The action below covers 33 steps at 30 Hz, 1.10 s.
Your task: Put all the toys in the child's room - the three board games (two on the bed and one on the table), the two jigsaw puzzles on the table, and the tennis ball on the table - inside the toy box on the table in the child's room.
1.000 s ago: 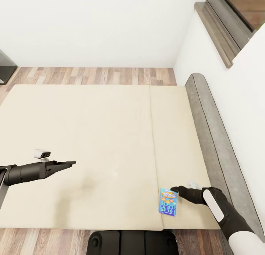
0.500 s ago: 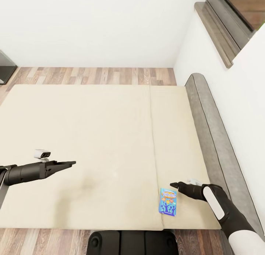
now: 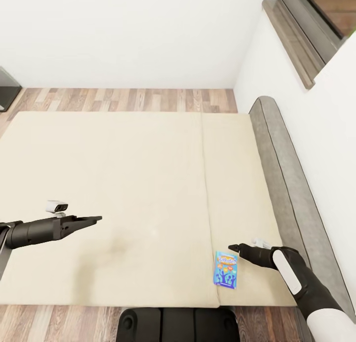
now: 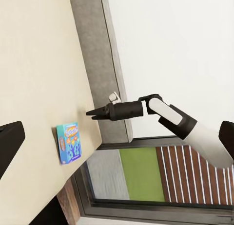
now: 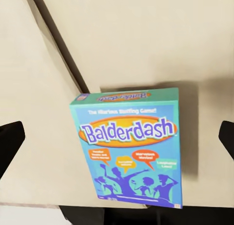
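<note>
One board game (image 3: 226, 269), a light blue box with purple "Balderdash" lettering, lies flat on the beige bed (image 3: 123, 184) near its front edge, just right of the mattress seam. It also appears in the left wrist view (image 4: 68, 143) and large in the right wrist view (image 5: 131, 147). My right gripper (image 3: 231, 247) hovers just above the box's far end, open, its fingers (image 5: 9, 142) wide apart on either side of the box and not touching it. Far to the left, my left gripper (image 3: 98, 217) hangs open over bare mattress, holding nothing.
A low grey headboard (image 3: 282, 159) runs along the bed's right side against the white wall, below a window sill (image 3: 291, 40). Wood-plank floor (image 3: 123, 100) lies beyond the bed. My dark base (image 3: 173, 324) stands at the bed's front edge.
My right gripper has drawn up and slightly back from the box, then held still. The head view has shifted a little. The box and left arm have not moved.
</note>
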Motion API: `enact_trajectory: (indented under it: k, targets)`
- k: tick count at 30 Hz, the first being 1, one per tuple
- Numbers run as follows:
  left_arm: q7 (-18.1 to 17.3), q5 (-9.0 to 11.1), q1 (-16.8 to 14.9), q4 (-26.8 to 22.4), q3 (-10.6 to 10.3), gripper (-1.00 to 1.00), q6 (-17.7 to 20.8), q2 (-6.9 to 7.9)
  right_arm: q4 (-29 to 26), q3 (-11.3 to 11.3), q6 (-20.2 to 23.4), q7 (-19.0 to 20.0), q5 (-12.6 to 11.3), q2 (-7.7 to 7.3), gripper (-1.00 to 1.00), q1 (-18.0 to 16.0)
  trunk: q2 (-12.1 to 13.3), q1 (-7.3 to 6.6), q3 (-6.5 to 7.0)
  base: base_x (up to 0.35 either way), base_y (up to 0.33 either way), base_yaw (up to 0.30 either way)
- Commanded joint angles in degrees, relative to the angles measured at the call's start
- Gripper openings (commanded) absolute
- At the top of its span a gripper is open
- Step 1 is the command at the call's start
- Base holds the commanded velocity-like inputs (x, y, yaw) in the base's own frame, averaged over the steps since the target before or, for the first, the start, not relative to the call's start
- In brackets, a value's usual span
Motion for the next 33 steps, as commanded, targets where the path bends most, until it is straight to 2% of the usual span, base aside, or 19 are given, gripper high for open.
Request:
enact_trajectory:
  k: [1, 33]
  targets:
    - [-0.23, -0.04, -0.02, -0.02, -0.01, 1.0, 0.6, 0.02, -0.03, -0.07, 0.27, 0.35, 0.3, 0.01, 1.0, -0.03, -0.09, 0.03, -0.15, 0.0, 0.0, 0.0]
    - [-0.23, -0.04, -0.02, -0.04, 0.01, 1.0, 0.59, -0.04, -0.04, -0.07, 0.21, 0.35, 0.3, 0.05, 1.0, 0.02, -0.09, 0.03, -3.14, 0.0, 0.0, 0.0]
